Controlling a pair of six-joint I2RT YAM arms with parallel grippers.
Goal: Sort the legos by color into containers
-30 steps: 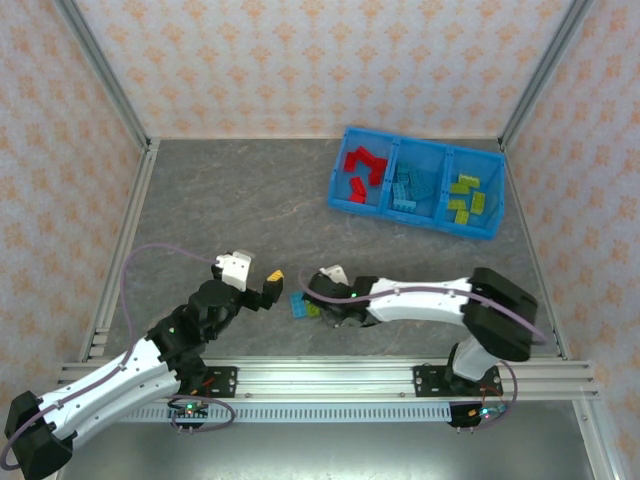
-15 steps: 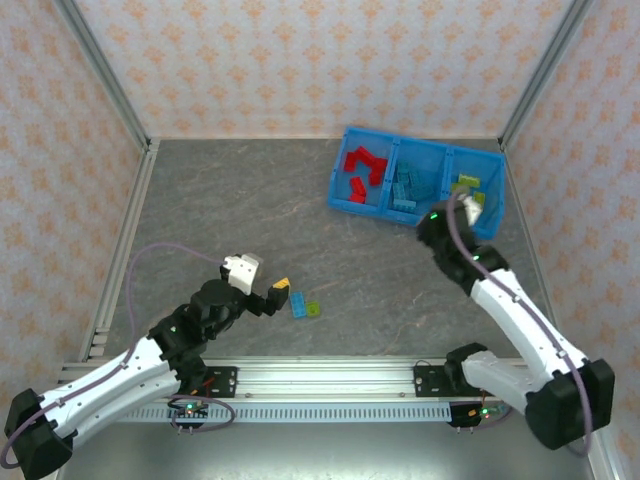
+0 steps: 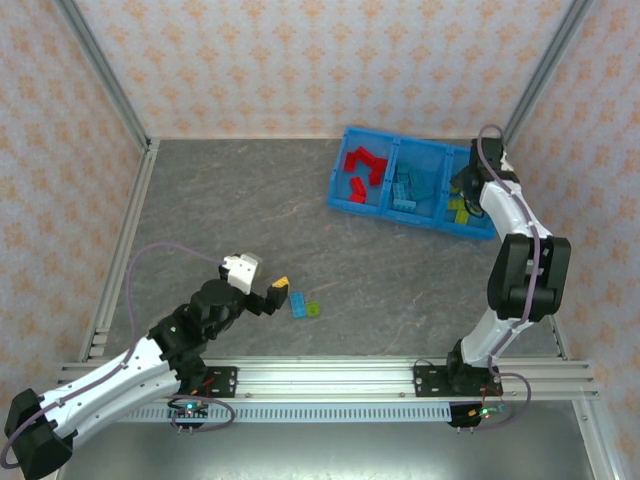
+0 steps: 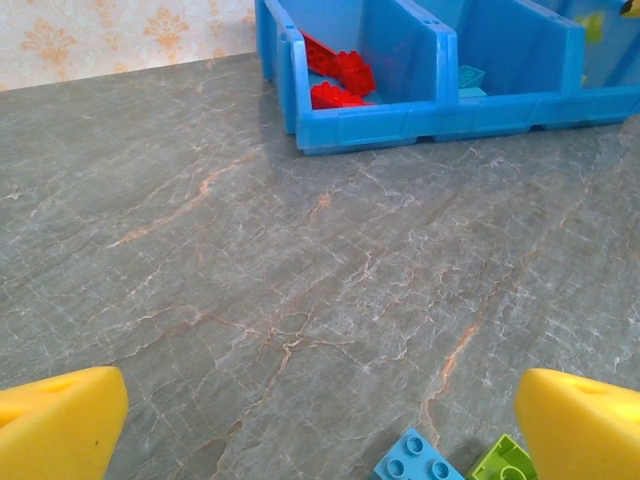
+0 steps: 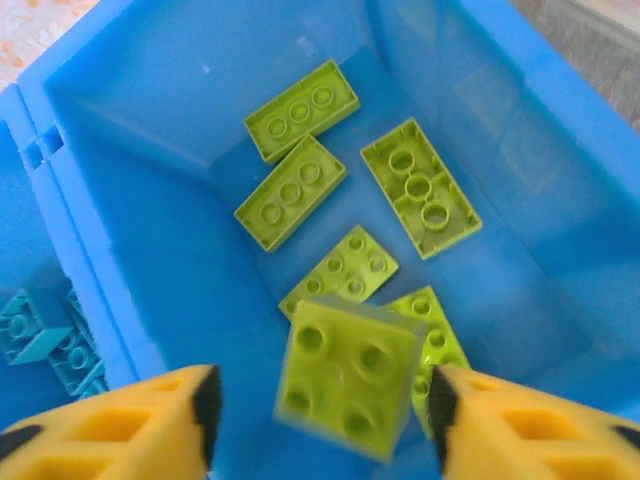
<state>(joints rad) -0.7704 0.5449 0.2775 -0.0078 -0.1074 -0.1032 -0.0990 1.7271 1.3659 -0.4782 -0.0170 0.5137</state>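
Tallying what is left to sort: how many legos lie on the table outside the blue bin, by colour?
blue brick: 1
lime green brick: 1
red: 0
Total: 2

Blurred lime brick [image 5: 347,375] inside parted claw [image 5: 322,400], over compartment [image 5: 150,130] of lime bricks [image 5: 292,192].
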